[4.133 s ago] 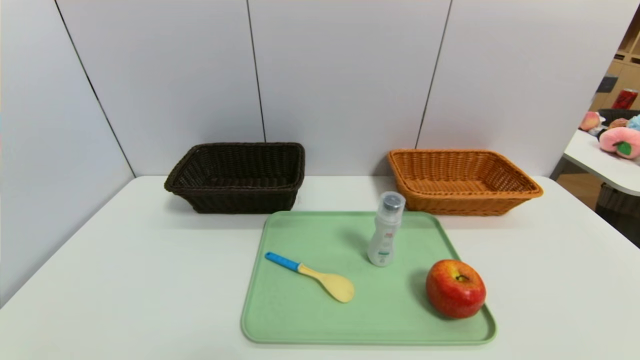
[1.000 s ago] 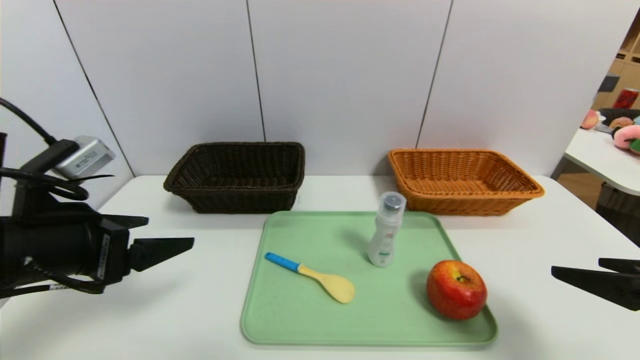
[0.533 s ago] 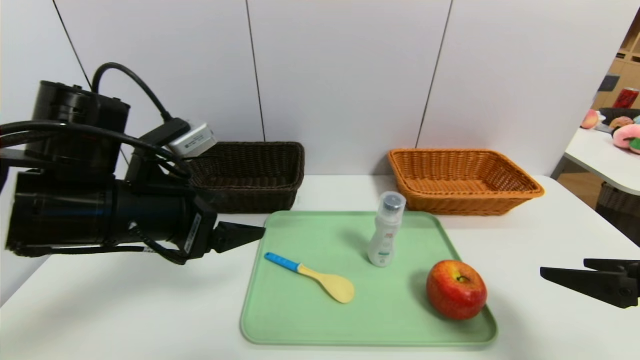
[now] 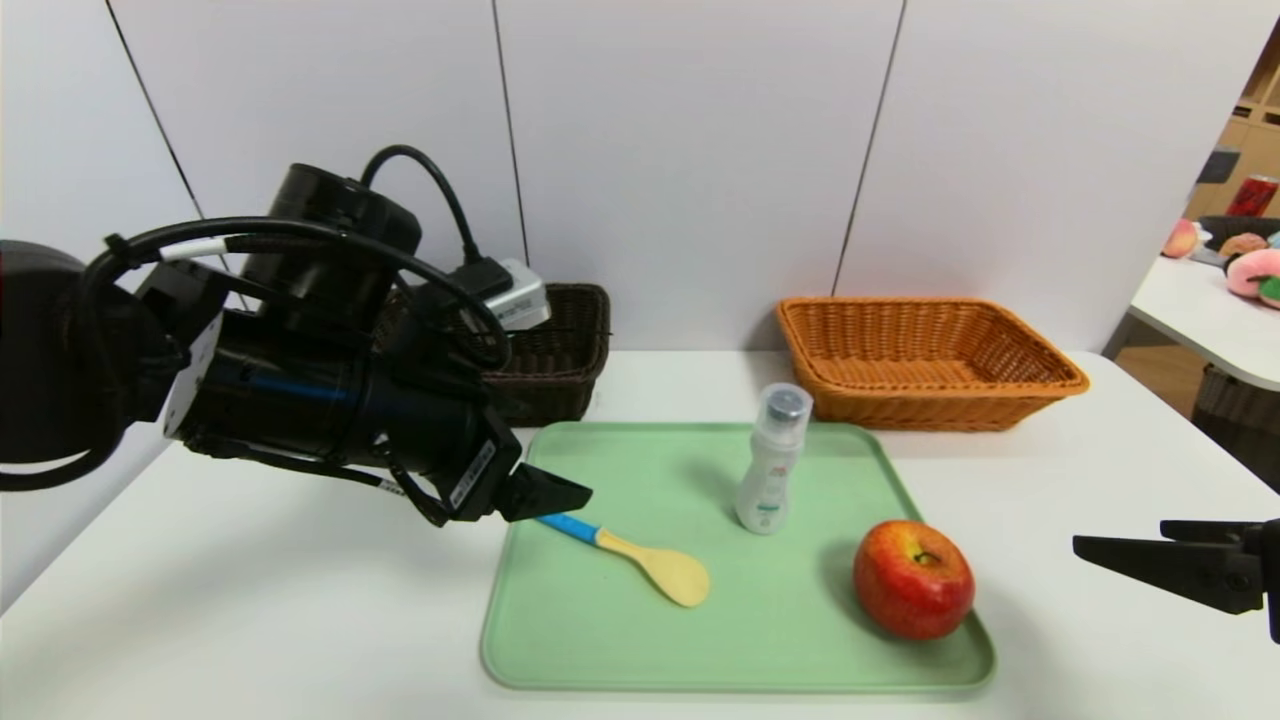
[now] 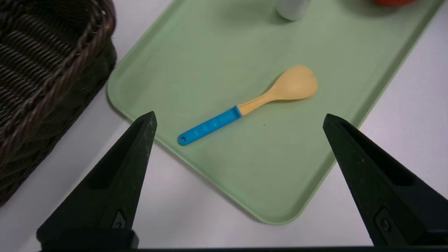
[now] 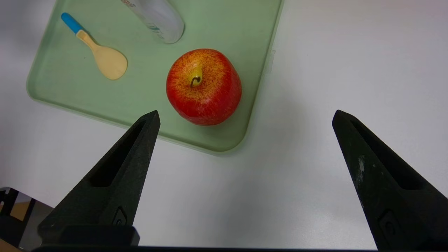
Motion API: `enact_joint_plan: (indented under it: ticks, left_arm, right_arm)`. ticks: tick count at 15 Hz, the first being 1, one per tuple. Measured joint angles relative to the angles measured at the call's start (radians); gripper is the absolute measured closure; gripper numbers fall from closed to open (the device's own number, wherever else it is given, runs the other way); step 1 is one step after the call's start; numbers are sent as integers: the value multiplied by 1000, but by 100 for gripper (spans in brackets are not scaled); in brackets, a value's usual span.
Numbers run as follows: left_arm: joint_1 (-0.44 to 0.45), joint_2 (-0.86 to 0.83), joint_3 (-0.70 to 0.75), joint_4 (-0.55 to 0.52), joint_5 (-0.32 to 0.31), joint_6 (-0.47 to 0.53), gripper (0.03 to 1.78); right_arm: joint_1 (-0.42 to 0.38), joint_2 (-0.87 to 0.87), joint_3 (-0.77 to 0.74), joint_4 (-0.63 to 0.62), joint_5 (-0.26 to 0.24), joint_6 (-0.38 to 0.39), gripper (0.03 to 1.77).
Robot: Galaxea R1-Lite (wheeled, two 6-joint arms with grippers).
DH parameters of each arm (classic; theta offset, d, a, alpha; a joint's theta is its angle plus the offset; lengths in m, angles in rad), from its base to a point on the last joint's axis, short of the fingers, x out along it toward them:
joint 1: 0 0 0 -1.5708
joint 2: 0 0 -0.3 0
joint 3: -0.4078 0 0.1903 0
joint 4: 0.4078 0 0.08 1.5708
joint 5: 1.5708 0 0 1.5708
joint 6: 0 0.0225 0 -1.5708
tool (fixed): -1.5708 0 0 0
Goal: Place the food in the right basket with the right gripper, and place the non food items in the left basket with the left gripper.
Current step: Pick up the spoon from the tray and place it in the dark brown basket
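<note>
The left gripper (image 5: 238, 119) hangs above the left edge of the green tray (image 4: 600, 640), its jaws wide apart and holding nothing. The right gripper (image 6: 245, 117) waits over the white table (image 4: 250, 600) right of the tray, also wide open and empty.

On the tray lie the apple (image 4: 913, 578) at the near right corner, the rice spoon (image 4: 625, 544) with its blue handle toward the left gripper, and the white bottle (image 4: 771, 459) standing upright behind them.

The head view hides the end of the handle behind the left gripper; the left wrist view shows the whole spoon untouched. The right wrist view shows the apple's stem.

Farther back, the dark brown basket (image 4: 560, 350) and the orange-tan basket (image 4: 925, 362) stand against the white wall panels (image 4: 690, 150); the left arm covers most of the dark one.
</note>
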Motion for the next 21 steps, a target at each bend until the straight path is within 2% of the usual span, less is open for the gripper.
enact_joint_plan:
  ticks: [2, 5, 9, 13, 17, 21]
  left_arm:
    - [-6, 45, -69, 92, -54, 55, 12]
    - [-9, 114, -151, 222, -100, 169, 12]
    - [-10, 195, -190, 263, -120, 297, 12]
    - [-11, 257, -247, 339, -181, 390, 12]
    - [-11, 319, -336, 404, -193, 514, 12]
    - [-10, 412, -531, 576, -211, 637, 12]
  right_arm:
    - [-1, 1, 7, 0, 0, 2, 10]
    - [-4, 1, 26, -1, 0, 3, 10]
    - [-7, 1, 40, -13, 23, 0, 10]
    - [-9, 1, 37, -14, 50, -2, 10]
    - [-9, 2, 55, -14, 73, 0, 10]
    - [-11, 4, 65, -14, 73, 0, 10]
